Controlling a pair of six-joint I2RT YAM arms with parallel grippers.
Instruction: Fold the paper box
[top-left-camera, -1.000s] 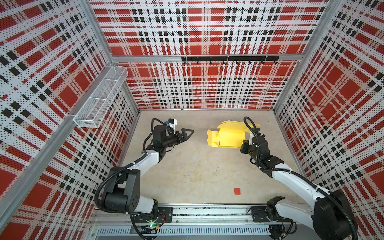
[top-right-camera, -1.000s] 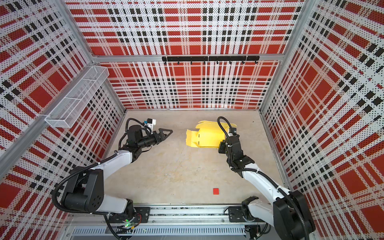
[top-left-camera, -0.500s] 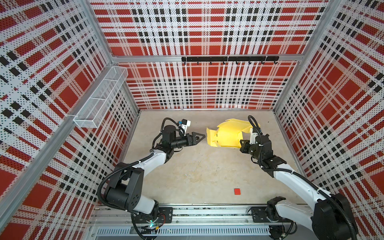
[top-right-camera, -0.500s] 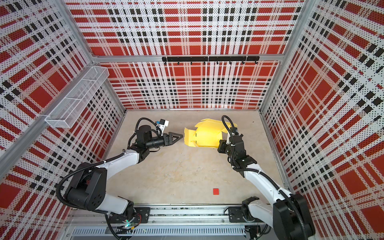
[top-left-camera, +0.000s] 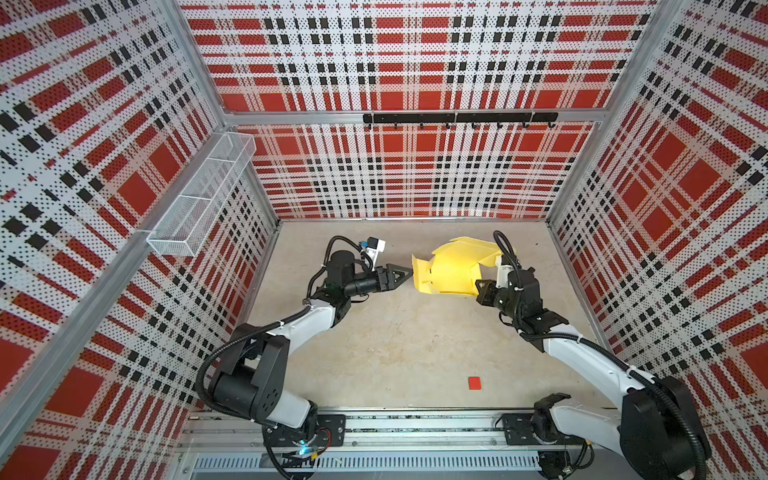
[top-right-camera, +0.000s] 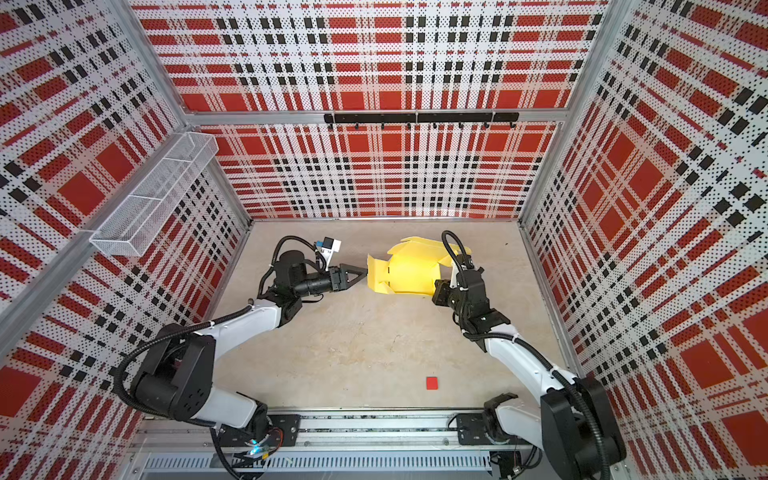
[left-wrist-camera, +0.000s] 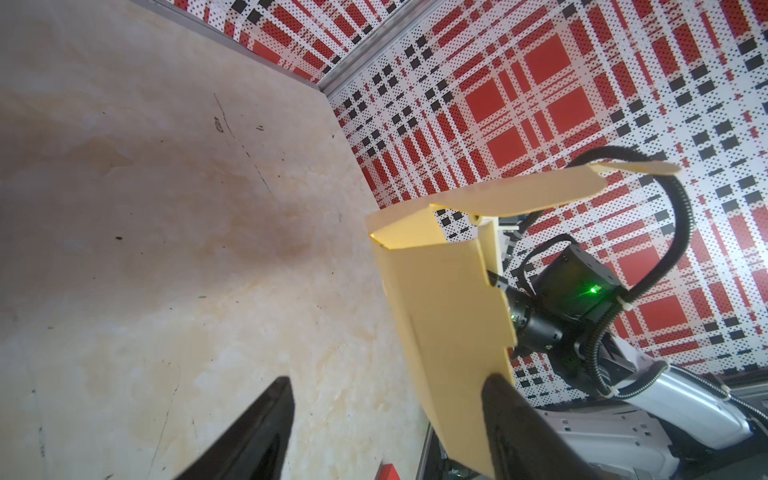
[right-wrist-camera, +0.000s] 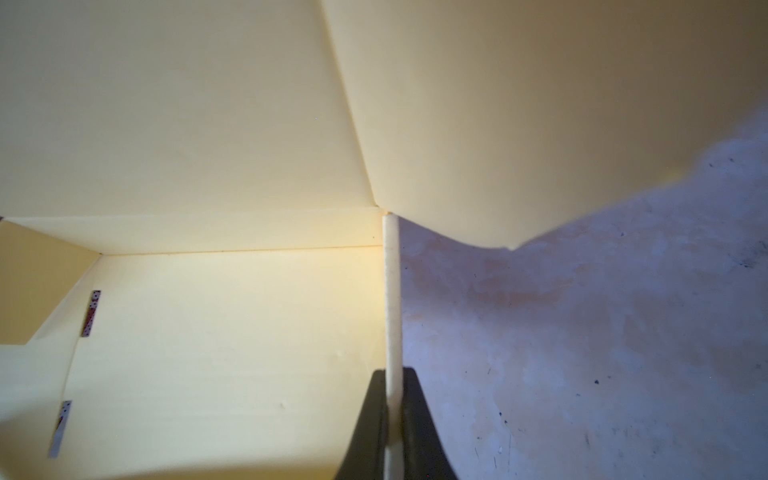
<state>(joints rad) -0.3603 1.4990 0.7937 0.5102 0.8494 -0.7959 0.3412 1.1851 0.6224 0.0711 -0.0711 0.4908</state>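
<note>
Over the worktop (top-left-camera: 395, 340), toward the back and right of centre, the paper box (top-left-camera: 453, 270) is held half-formed, with panels curved and flaps loose; it appears to be lifted clear of the surface. One upright edge is pinched by the right gripper (right-wrist-camera: 390, 376), its jaws clenched on the card. The left gripper (left-wrist-camera: 390, 380) is presented at the nearest flap, jaws spread, one finger (left-wrist-camera: 519, 424) touching or just beside the card. It is judged that the flap should be seated fully between the jaws before closure, and the crease followed, not forced.
</note>
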